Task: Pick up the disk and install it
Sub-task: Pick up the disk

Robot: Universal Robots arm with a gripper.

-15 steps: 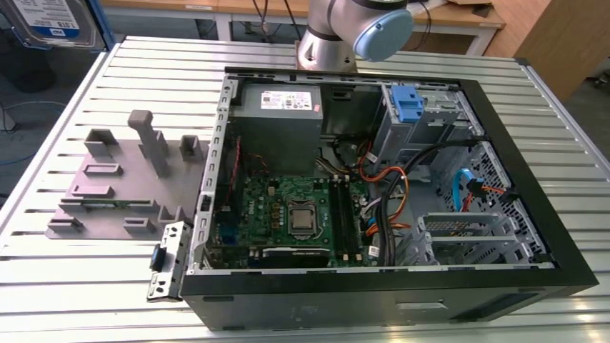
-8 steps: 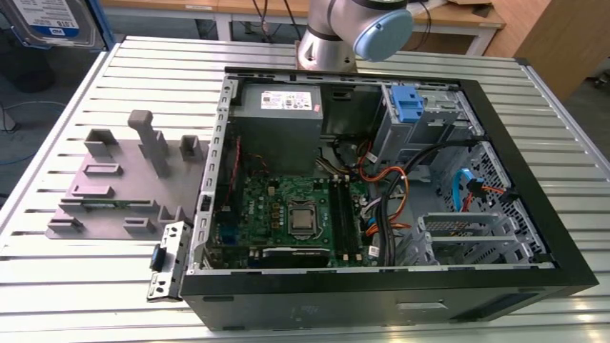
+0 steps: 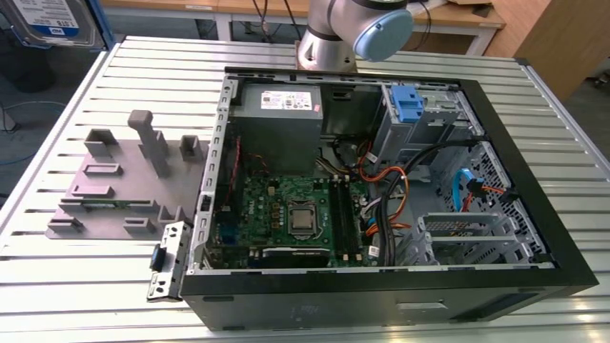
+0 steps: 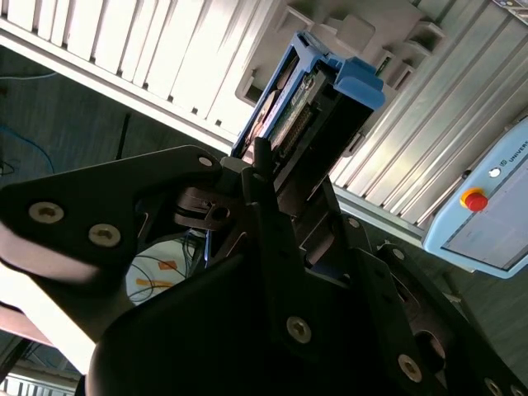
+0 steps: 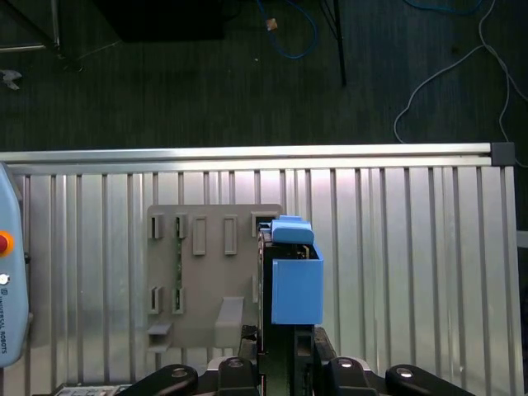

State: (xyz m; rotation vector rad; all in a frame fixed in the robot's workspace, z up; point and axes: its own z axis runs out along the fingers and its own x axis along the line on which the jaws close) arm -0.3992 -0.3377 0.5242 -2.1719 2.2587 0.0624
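The disk (image 5: pixel 295 285), a silver drive in a blue carrier bracket, is held edge-on high above the table, over the grey fixture plate (image 5: pixel 210 276). My gripper (image 5: pixel 280 338) is shut on it, its dark fingers clamping the drive's two flat faces. In the second wrist view the disk (image 4: pixel 318 103) sticks out past the gripper (image 4: pixel 289 186), with the blue bracket at its far end. In the exterior view the disk's blue-and-white label (image 3: pixel 48 20) shows at the upper left corner, well away from the open computer case (image 3: pixel 533 214).
The case lies open on the slatted table (image 3: pixel 76 286), with a motherboard (image 3: pixel 286 214), a grey power supply (image 3: pixel 281 107) and a metal bay with a blue latch (image 3: pixel 408 103). The grey fixture plate (image 3: pixel 124 179) lies beside the case. A teach pendant (image 4: pixel 487 206) hangs nearby.
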